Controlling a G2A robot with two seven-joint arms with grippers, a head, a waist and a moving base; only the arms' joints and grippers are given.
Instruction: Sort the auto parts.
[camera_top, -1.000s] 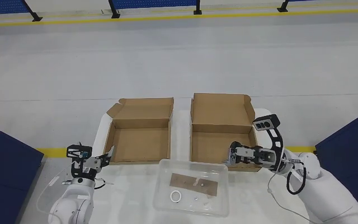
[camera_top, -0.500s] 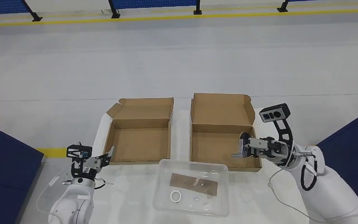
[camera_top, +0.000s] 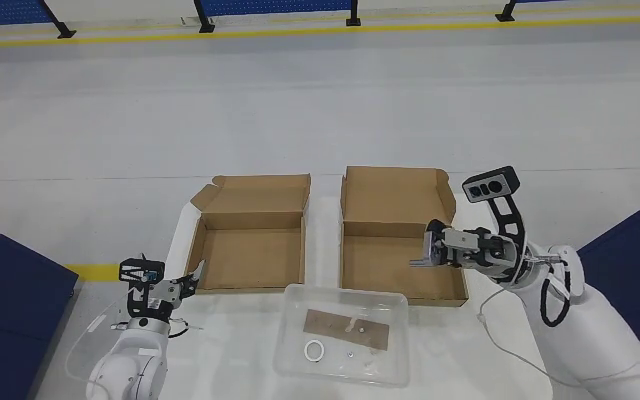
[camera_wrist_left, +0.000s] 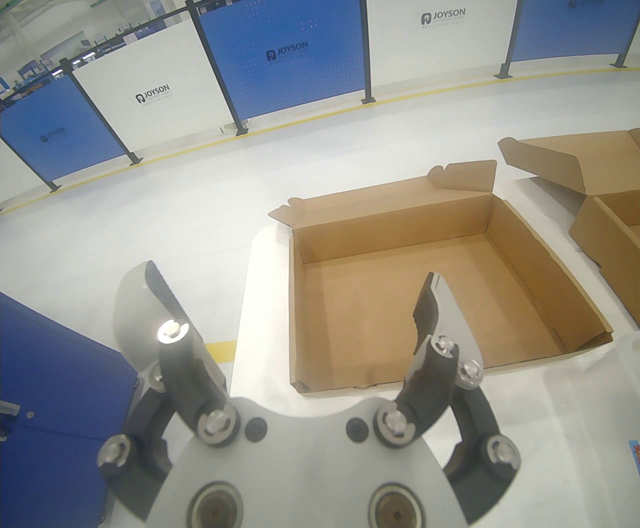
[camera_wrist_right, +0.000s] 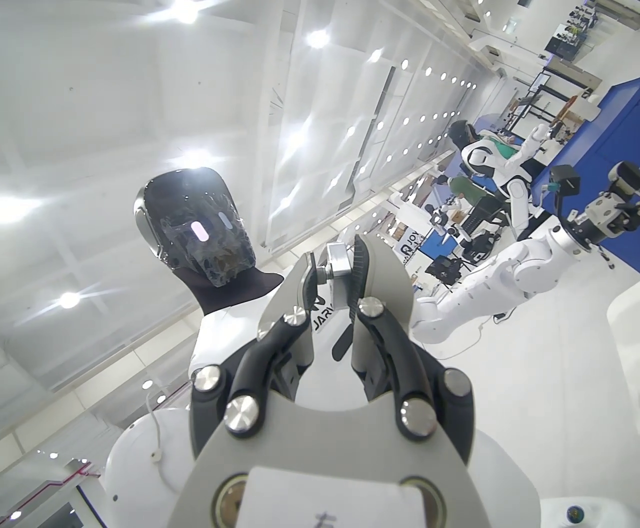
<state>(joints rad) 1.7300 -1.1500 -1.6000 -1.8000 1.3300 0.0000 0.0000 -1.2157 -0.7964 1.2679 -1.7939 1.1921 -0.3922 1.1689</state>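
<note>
My right gripper (camera_top: 420, 256) hangs over the right cardboard box (camera_top: 385, 270), near its right wall. In the right wrist view this gripper (camera_wrist_right: 332, 267) is shut on a small silver metal part (camera_wrist_right: 339, 274), pointing up toward the ceiling. A clear plastic tray (camera_top: 400, 305) at the table's front holds a white ring (camera_top: 314, 350), a brown cardboard piece (camera_top: 345, 328) and some small parts. My left gripper (camera_top: 185, 285) rests open at the front left, just outside the left cardboard box (camera_top: 250, 258). Its fingers (camera_wrist_left: 430, 305) hold nothing, with the left box (camera_wrist_left: 425, 300) ahead of it.
Both boxes stand open, lids folded back, with bare floors as far as I can see. A corner of the right box (camera_wrist_left: 605, 225) is seen past the left one. Blue panels flank the table on both sides.
My right gripper has risen from the right box's front right corner, its wrist turning upward. The left arm has not moved.
</note>
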